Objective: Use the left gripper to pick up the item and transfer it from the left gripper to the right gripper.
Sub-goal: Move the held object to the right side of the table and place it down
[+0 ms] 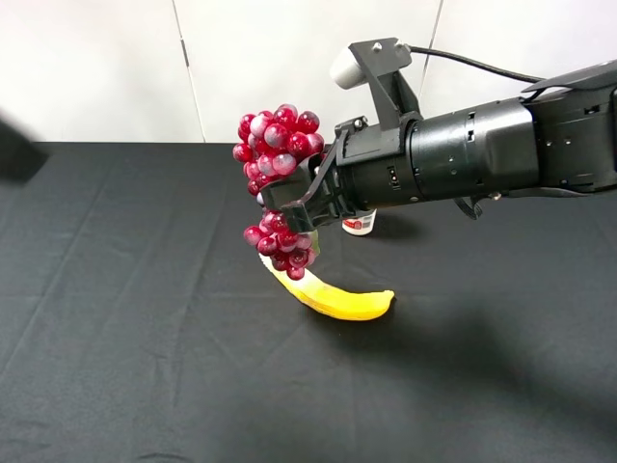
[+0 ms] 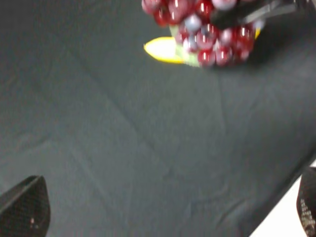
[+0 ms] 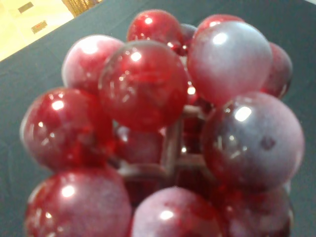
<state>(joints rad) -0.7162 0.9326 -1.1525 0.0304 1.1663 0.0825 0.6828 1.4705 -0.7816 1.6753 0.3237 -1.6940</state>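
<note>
The item, a bunch of glossy dark-red grapes (image 1: 280, 135), hangs in the air above the black table. My right gripper (image 1: 289, 198) is shut on its middle, and grapes bulge above and below the fingers. In the right wrist view the grapes (image 3: 148, 89) fill most of the picture, so the fingers are hidden there. My left gripper (image 2: 165, 210) is open and holds nothing. Only its two fingertips (image 2: 24, 210) show, high over the cloth and well apart from the grapes (image 2: 207, 29).
A yellow banana (image 1: 337, 297) lies on the black cloth (image 1: 145, 338) right under the hanging bunch, and shows too in the left wrist view (image 2: 160, 49). A white pill bottle (image 1: 359, 224) stands behind the right arm. A dark blurred shape (image 1: 14, 149) sits at the left edge.
</note>
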